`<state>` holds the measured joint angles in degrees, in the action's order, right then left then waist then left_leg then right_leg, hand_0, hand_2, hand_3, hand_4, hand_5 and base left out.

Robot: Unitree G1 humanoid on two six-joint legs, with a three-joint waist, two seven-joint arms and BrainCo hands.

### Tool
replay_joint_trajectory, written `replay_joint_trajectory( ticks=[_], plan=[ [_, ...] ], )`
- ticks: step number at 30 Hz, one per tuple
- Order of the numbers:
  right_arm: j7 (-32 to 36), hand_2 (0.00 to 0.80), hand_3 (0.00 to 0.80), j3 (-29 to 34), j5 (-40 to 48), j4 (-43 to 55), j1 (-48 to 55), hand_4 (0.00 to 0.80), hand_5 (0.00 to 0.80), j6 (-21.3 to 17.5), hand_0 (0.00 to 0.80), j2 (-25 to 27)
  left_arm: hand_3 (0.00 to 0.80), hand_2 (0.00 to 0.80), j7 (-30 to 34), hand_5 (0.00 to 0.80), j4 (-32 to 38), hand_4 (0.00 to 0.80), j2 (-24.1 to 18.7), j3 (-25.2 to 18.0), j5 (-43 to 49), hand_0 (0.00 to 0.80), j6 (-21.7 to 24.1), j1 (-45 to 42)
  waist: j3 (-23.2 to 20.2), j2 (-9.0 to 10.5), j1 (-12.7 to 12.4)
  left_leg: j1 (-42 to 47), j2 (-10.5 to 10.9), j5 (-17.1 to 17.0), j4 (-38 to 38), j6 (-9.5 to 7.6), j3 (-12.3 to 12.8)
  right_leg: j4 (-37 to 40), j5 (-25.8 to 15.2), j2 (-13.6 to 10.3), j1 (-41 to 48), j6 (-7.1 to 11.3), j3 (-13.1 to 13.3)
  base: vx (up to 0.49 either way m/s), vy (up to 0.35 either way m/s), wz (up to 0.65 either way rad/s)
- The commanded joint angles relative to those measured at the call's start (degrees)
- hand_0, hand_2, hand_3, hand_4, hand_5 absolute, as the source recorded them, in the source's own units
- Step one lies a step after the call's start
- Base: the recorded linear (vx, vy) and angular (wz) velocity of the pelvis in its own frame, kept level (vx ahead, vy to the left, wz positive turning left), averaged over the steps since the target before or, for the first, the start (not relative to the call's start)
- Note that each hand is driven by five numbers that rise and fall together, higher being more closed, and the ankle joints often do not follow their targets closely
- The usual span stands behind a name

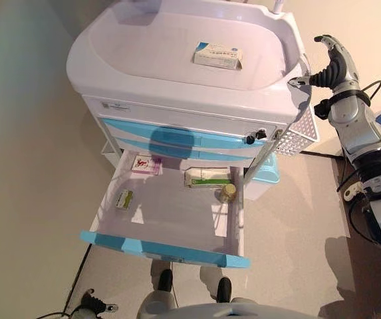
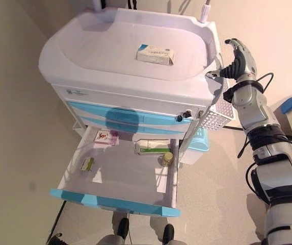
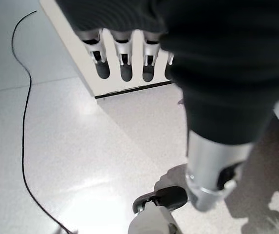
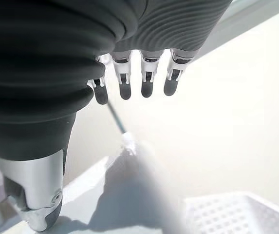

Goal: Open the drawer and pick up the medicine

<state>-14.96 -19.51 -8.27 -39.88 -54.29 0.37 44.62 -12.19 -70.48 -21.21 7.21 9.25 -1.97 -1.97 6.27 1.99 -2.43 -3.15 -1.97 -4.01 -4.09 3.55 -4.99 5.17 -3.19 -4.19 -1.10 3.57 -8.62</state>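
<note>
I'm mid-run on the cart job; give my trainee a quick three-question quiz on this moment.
1. True or false: the bottom blue-fronted drawer is pulled out.
2. What lies on the white cart top? A) a white-and-blue medicine box B) a cup
3. Fill in: the right hand, beside the cart's top rim, holds ____.

Key: 1 true. 2 A. 3 nothing; its fingers are open. The left hand hangs open over the floor.

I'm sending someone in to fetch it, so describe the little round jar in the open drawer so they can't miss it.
Find the white cart with blue drawer fronts; its lowest drawer is pulled out. The jar stands in the back right corner, beside a long white-and-green box. It is the only round item; everything else there is a flat packet.
</note>
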Motion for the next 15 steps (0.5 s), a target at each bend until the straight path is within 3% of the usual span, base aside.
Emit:
replay_joint_trajectory(
  ticks=[1,15],
  plan=[
    [-2.46,0.000,0.000,1.48,1.66,2.51,0.14,0.000,0.000,-0.97,0.000,2.84,0.000,0.000,-0.02,0.000,-2.23,0.000,-1.77,-0.77,-0.41,0.000,-0.36,0.93,-1.85,1.97,-0.26,-0.71,2.39,3.32,1.71,-1.91,0.40,-2.45,-0.51,-1.86,-2.46,4.26,-0.29,0.003,-0.002,-0.07],
    [-2.13,0.000,0.000,8.70,4.43,1.93,12.49,0.000,0.000,-1.52,0.000,-1.14,0.000,0.000,0.19,0.000,-0.66,0.000,-0.90,-1.34,-0.72,0.000,-0.36,1.24,-1.96,0.99,0.53,-0.09,2.38,3.45,1.56,-2.06,0.74,-2.41,-0.40,-1.98,-2.02,4.27,0.06,0.000,-0.001,-0.01]
  ],
)
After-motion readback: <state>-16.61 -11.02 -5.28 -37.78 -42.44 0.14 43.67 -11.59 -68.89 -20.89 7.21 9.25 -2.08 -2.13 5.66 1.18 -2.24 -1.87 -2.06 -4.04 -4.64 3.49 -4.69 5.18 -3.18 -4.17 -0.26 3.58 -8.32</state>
